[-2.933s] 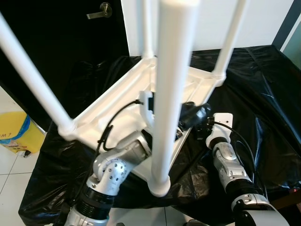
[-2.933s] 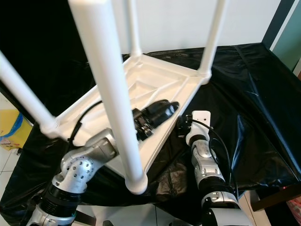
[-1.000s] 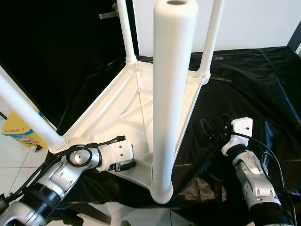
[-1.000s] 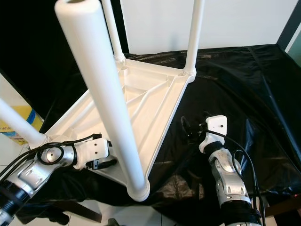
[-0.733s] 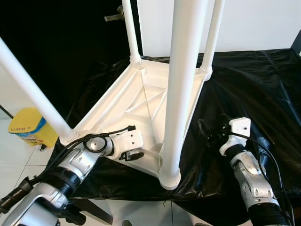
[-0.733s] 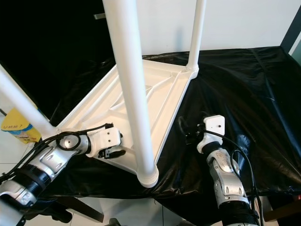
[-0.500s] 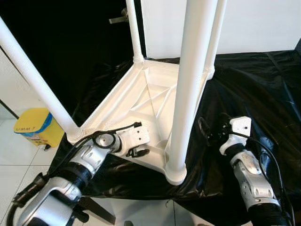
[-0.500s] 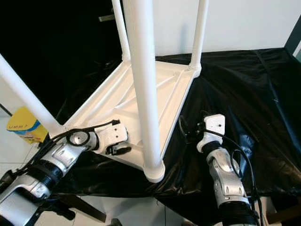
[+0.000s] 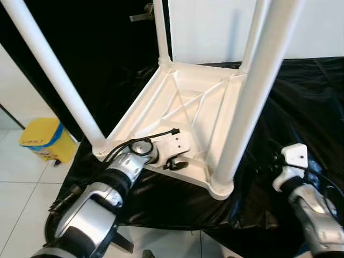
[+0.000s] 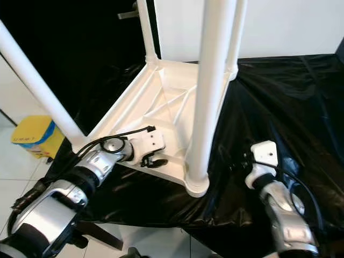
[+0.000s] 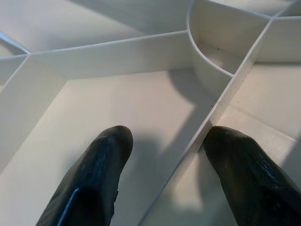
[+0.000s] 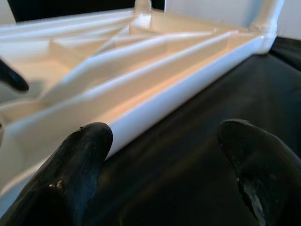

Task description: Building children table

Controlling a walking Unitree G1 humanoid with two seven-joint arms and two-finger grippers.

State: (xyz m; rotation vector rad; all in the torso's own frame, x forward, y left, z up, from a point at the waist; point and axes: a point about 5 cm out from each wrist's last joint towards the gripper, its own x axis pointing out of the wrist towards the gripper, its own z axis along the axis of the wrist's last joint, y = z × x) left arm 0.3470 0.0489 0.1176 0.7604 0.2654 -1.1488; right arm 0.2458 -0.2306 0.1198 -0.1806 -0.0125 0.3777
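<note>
Lying upside down on a black plastic sheet [image 9: 301, 102], the white children's table [image 9: 188, 107] points its four legs upward

The left gripper [image 11: 162, 155] reaches into the ribbed underside near the front edge, its fingers [image 11: 96, 174] spread apart either side of a thin rib, clasping nothing. The right gripper [image 12: 174, 165] hangs over the sheet just beside the table's outer rim, its fingers [image 12: 77, 165] wide apart and empty. A yellow bin [image 9: 45, 141] stands on the tiled floor [image 9: 21, 183] to the left, and a dark door with a handle [image 9: 142, 13] lies behind
</note>
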